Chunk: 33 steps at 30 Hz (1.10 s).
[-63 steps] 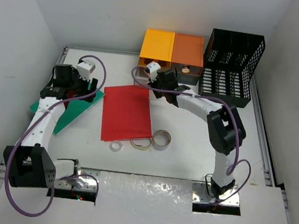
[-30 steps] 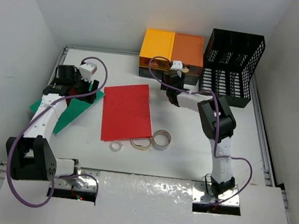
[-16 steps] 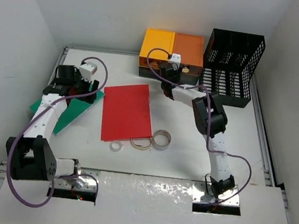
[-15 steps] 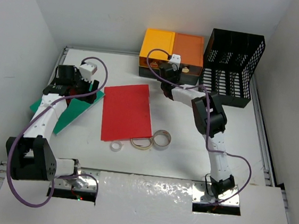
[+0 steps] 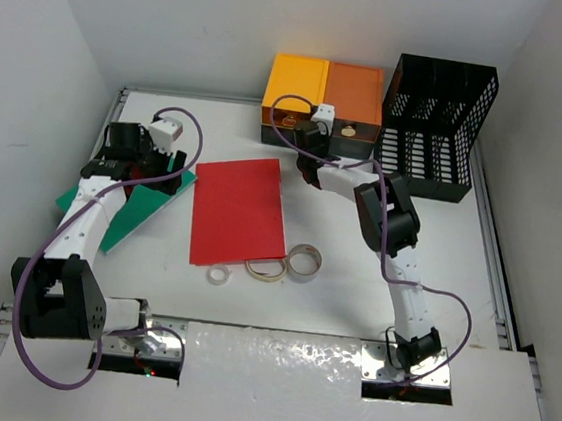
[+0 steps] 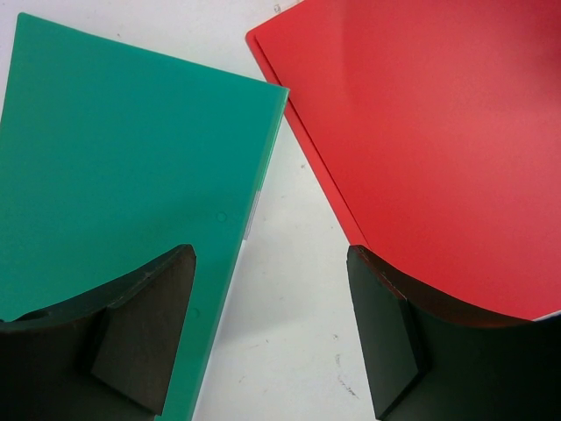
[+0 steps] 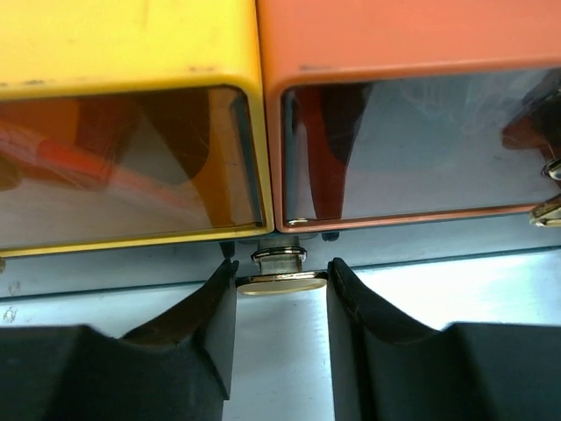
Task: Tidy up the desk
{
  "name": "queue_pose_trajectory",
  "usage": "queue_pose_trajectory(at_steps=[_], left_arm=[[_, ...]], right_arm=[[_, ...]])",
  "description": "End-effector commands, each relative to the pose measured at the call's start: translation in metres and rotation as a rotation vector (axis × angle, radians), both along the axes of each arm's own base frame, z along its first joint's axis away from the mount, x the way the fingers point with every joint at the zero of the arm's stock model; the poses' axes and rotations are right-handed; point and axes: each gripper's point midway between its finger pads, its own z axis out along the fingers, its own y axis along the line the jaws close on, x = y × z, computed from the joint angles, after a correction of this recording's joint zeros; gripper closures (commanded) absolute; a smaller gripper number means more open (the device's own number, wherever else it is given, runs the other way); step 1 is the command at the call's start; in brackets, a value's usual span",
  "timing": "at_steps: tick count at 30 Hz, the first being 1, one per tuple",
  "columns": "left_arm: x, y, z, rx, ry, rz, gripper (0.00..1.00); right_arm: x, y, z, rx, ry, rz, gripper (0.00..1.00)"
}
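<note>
Overhead, white desk (image 5: 331,306) between pale walls (image 5: 230,24), left pincer (image 6: 270,263) agape (empty), right pincer (image 7: 281,267) clamping brass knob (image 7: 282,283)

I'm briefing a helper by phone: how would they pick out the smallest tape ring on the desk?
Start at the red folder in the middle of the desk. Along its edge nearest the arm bases lie three rings; take the leftmost, the white ring. It is smaller and paler than the two rolls beside it.
</note>
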Motion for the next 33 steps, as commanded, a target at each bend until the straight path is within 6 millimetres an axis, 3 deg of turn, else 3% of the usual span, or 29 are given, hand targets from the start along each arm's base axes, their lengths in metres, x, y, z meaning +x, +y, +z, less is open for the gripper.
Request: queue_pose_trajectory(at_steps=[1,4,5,7,16,20,24,31,33], left_arm=[[0.008,-0.002,0.015,0.004,-0.049,-0.022,0.32],[0.007,-0.002,0.016,0.002,-0.049,-0.021,0.32],[0.007,-0.002,0.015,0.002,-0.047,-0.023,0.32],[0.007,-0.002,0.016,0.002,-0.048,-0.025,0.32],[0.006,-0.002,0.018,0.004,-0.052,-0.022,0.32],[0.005,-0.002,0.02,0.003,-0.057,-0.021,0.32],[0.004,-0.002,0.026,0.004,-0.07,-0.022,0.32],[0.002,-0.003,0.029,0.003,-0.077,-0.027,0.31],[0.002,-0.004,0.029,0.002,-0.077,-0.028,0.31]], right_arm=[[0.017,-0.018,0.022,0.082,-0.112,-0.061,0.73],[0.012,-0.017,0.031,0.095,-0.13,-0.046,0.86],[0.005,-0.019,0.022,0.095,-0.109,-0.038,0.94],[-0.008,-0.02,0.021,0.114,-0.091,-0.025,1.0],[-0.079,-0.023,0.01,0.122,-0.037,0.032,1.0],[-0.095,-0.02,0.014,0.14,-0.009,0.069,1.0],[-0.12,-0.02,-0.001,0.128,0.05,0.094,1.0],[-0.139,-0.014,-0.004,0.125,0.104,0.157,1.0],[-0.141,-0.009,0.0,0.117,0.12,0.181,0.92]])
